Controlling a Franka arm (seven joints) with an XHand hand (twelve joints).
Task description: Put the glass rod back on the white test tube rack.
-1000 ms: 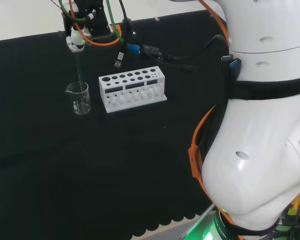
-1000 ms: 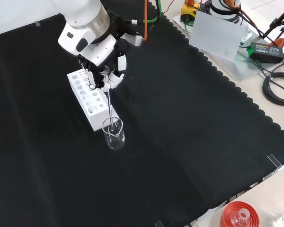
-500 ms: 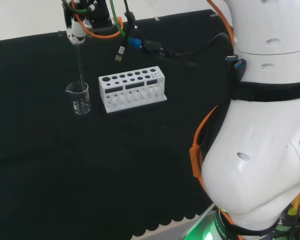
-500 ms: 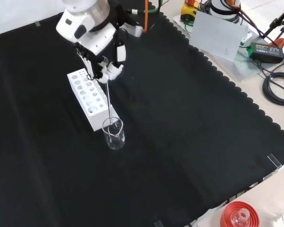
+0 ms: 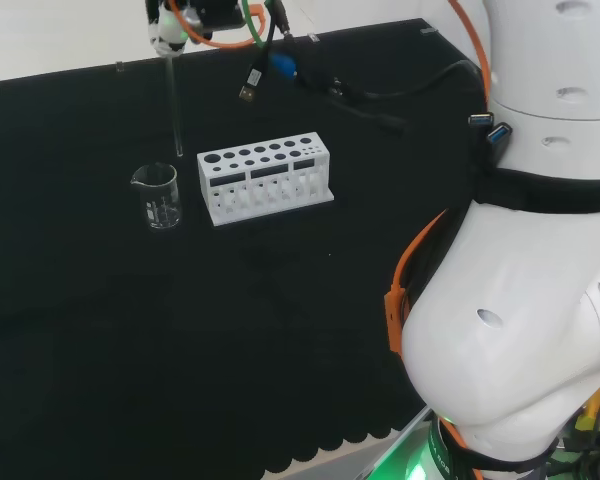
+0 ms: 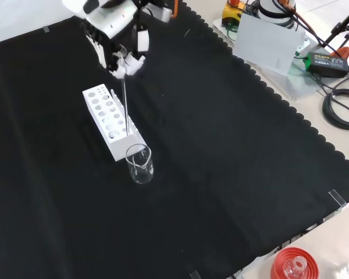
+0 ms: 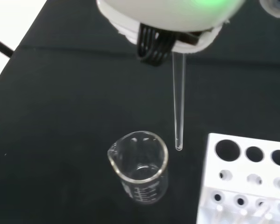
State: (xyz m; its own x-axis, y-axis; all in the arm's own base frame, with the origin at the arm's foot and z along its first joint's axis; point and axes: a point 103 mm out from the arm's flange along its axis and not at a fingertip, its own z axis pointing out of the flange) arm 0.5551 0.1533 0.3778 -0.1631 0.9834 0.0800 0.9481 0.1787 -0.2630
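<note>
Holding the glass rod (image 6: 125, 104) by its top end, the hand (image 6: 123, 58) has its fingers curled round it and hangs high over the black cloth (image 6: 221, 174). The rod points straight down. In the wrist view its tip is out of the beaker (image 7: 141, 167) and hangs in the air between the beaker and the white test tube rack (image 7: 245, 182). So the lifting-out part looks done. What is left is to move the rod over the rack, lower it into a hole or onto the rack, and let go. The beaker stands just beside the rack's end in the front view.
</note>
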